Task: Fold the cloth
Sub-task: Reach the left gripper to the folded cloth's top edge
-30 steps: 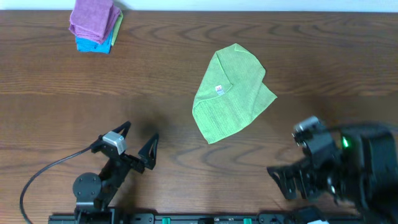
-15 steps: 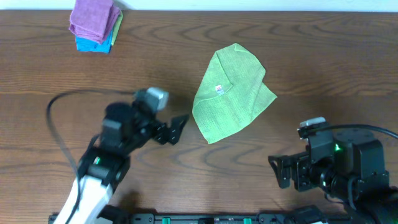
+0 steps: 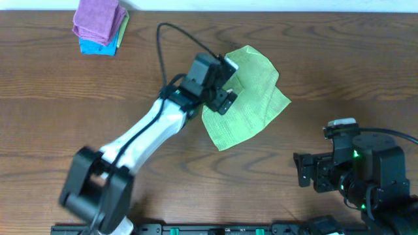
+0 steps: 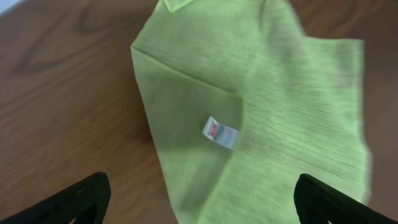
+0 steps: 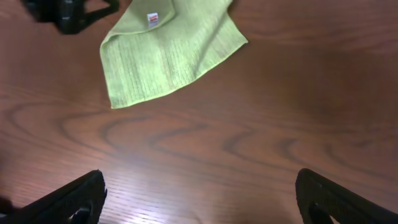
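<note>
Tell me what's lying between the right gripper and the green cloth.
Only bare wooden table separates the right gripper from the green cloth; the right wrist view shows it.

soft green cloth [image 3: 251, 98] with a fine ribbed weave, matt, small white fabric label [image 4: 221, 132], dark wood-grain table [image 3: 339, 59], smooth with a faint sheen, left arm [image 3: 153, 124] in smooth white plastic, fuzzy purple cloth [image 3: 98, 18]

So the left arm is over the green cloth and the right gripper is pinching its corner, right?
Not the second part: the right gripper is open over bare table, apart from the green cloth, as the right wrist view shows. The left gripper is indeed over the cloth.
</note>
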{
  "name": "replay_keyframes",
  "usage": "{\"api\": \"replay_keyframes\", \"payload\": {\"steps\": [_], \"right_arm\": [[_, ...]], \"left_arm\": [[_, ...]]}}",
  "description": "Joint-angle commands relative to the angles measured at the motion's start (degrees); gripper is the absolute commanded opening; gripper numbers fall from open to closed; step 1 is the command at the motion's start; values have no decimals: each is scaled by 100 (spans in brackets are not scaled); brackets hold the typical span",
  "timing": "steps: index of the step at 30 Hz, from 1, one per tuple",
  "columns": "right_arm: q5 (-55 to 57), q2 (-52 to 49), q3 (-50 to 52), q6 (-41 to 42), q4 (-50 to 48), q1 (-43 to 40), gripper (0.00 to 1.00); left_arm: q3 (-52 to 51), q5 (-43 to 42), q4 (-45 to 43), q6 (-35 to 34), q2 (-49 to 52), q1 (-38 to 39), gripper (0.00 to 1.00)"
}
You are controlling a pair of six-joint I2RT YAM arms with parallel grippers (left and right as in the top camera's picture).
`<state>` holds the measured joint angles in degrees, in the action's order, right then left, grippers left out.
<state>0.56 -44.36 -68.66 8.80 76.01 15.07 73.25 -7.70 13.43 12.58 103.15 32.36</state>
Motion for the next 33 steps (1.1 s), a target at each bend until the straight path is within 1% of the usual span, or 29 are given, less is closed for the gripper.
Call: {"api": "replay_keyframes", "payload": {"steps": [1,7,12,13,14,16,18,20,25,27,30,32,33], "right_arm": [[232,28,-11,98,7,-15,96],[308,28,-11,55,2,-15,97],[374,28,-11,55,-9,-15,98],[374,26,-11,55,-20,-15,98],[374,28,-11,57,-28,-15,98],[374,28,-11,57,-31,-15,98],[372,28,-11,57,-22,-15,98],[372,28,-11,57,-15,-15,98],[372,28,-11,59,7,-15,97],[372,28,-11,59,4,-15,97],[372,28,-11,59,11,-15,97],[372,28,-11,57,26,-15,97],[372,28,-11,59,31,-15,97]], "left_arm": [[527,175,-9,258,575,33,95],[1019,173,-79,291,1268,105,96],[1027,103,-85,339,1467,317,100],[1027,105,-122,411,1497,365,95],[1027,125,-201,503,1547,426,94],[1027,133,-372,546,1657,494,88],[1027,129,-498,546,1773,529,88],[1027,125,-553,544,1871,529,90],[1027,133,-612,546,1985,507,75],[1027,162,-640,546,1998,501,61],[1027,179,-678,544,2006,494,48],[1027,179,-704,544,2011,479,43],[1027,175,-715,544,2013,479,42]]}}
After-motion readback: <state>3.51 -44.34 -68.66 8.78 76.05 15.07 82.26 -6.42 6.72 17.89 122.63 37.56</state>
